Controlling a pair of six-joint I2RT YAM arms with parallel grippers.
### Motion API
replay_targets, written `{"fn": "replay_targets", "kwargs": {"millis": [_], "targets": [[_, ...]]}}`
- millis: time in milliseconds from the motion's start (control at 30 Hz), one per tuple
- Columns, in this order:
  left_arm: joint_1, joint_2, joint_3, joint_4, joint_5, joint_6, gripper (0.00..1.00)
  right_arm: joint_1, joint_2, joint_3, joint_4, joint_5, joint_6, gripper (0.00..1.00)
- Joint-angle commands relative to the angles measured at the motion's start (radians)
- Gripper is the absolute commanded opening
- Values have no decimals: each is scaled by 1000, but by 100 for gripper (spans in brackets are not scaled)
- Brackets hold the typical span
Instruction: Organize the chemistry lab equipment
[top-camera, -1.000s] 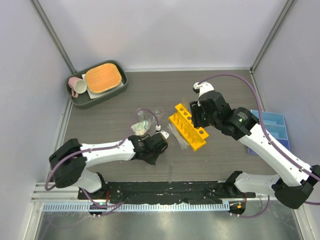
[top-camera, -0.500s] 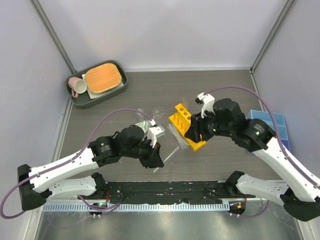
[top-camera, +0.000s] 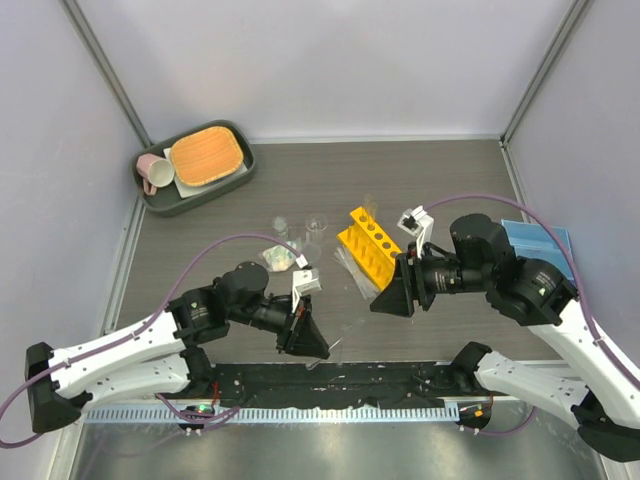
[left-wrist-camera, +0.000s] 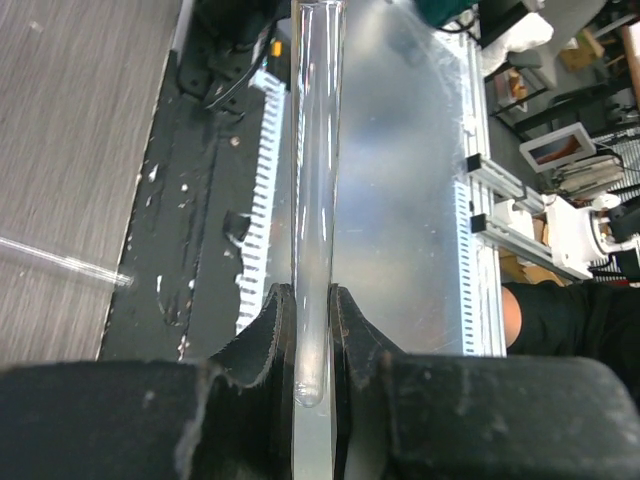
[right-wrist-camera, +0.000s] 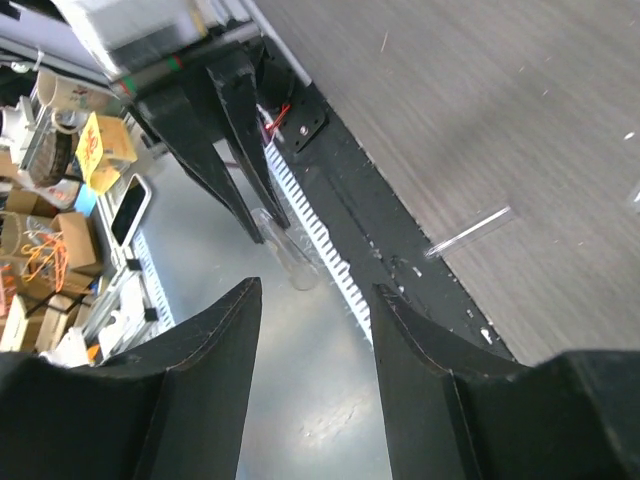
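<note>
The table (top-camera: 300, 190) carries the yellow rack (top-camera: 376, 253) near its middle, lying at a slant with its row of round holes facing up. Far to the rack's upper left, in the table's corner, a grey tray (top-camera: 150, 195) holds an orange pad (top-camera: 207, 154) and a pink mug (top-camera: 154, 172) on its side. To the rack's right a blue tray (top-camera: 548, 240) lies by the table's edge, partly covered by the right arm, so its compartments cannot be read. Left of the rack is a clear bundle (top-camera: 283, 257), and above it stand two small beakers (top-camera: 316, 224); whether they hold anything cannot be told.

The right gripper (top-camera: 383, 303) hangs just below the rack, its fingers well apart with nothing between them. The left gripper (top-camera: 312, 345), farther to the rack's lower left over the table's near edge, is clamped on the rounded bottom end of a test tube (left-wrist-camera: 315, 180). A loose tube (right-wrist-camera: 468, 232) lies flat on the table between the rack and that edge.
</note>
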Motion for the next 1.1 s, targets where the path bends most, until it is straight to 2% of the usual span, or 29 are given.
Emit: {"fn": "replay_targets", "kwargs": {"millis": [0,400,733,1067], "targets": [[-2,-49,-21,163,91,-37,8,7,-20,-71,93,-111,85,53],[-2,-56,-36,217,102,-42,8,34,-28,-128,223,-139,174,54],[-2,-37,-26,225,105,-22,7,79,-23,-122,245,-114,208,54],[-1,-42,-16,205,92,-2,6,120,-25,-125,257,-88,225,43]]}}
